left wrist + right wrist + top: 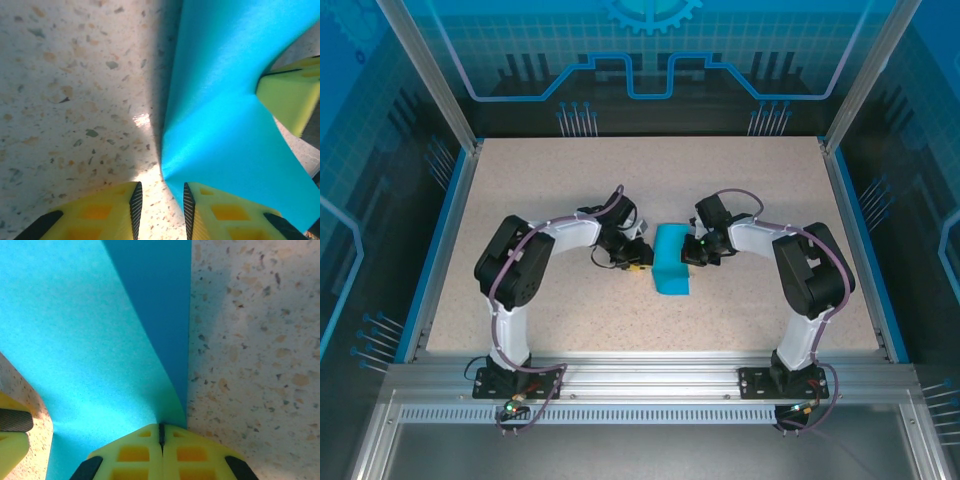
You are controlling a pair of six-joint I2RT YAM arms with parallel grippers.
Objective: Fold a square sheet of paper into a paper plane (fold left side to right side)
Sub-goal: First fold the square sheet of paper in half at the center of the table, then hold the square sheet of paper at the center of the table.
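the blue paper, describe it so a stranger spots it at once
On the speckled beige table, look between the left gripper and right gripper. The teal-blue paper lies there, partly folded. It is the only blue sheet, pinched by the right gripper.

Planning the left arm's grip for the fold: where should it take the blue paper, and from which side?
Probably the left edge of the paper, approached low from the left: it arches off the table there, so a finger can slip under. The right gripper pinches the right edge; the left gripper is mostly closed.

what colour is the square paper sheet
The square sheet of paper is plain teal-blue with no pattern, clearest in the right wrist view.
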